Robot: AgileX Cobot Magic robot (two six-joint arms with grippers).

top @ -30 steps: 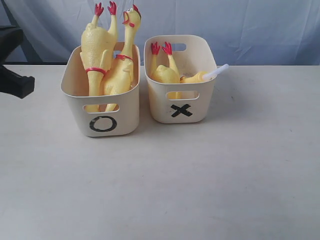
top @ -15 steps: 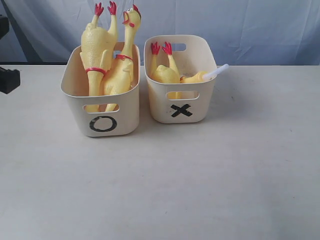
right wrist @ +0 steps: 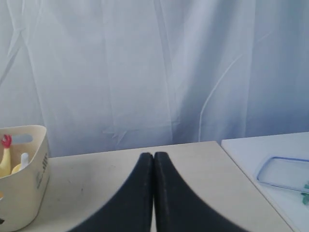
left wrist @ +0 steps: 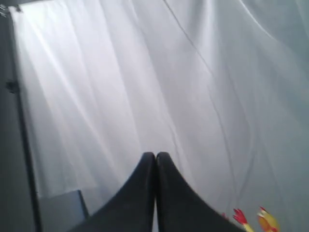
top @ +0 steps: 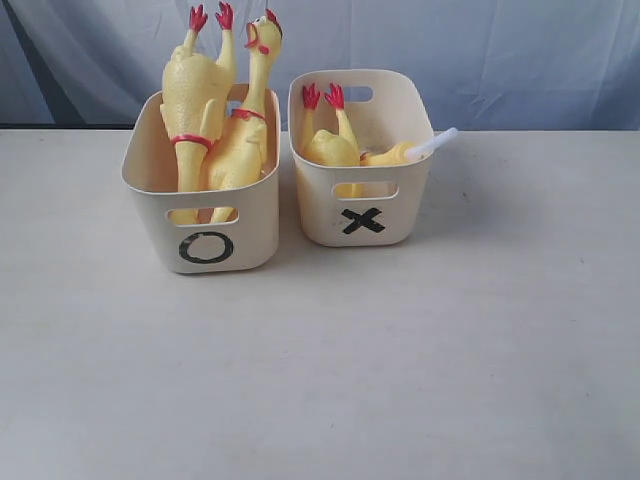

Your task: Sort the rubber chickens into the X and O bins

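In the exterior view the O bin (top: 205, 215) holds two yellow rubber chickens: one feet-up (top: 192, 95), one head-up (top: 252, 110). The X bin (top: 365, 200) to its right holds another chicken (top: 328, 140) lying with red feet raised and a white tip (top: 432, 145) over the rim. Neither gripper shows in the exterior view. My left gripper (left wrist: 155, 155) is shut and empty, pointing at the curtain, with red chicken feet (left wrist: 240, 216) at the frame edge. My right gripper (right wrist: 153, 155) is shut and empty above the table, with the X bin (right wrist: 21, 179) off to one side.
A pale curtain (top: 500, 50) hangs behind the cream table (top: 400, 350). In the right wrist view a white surface (right wrist: 270, 159) adjoins the table, carrying a clear rimmed object (right wrist: 282, 174).
The dark left arm, seen at the exterior view's left edge, has drawn back out of that view. The bins and chickens have not moved.
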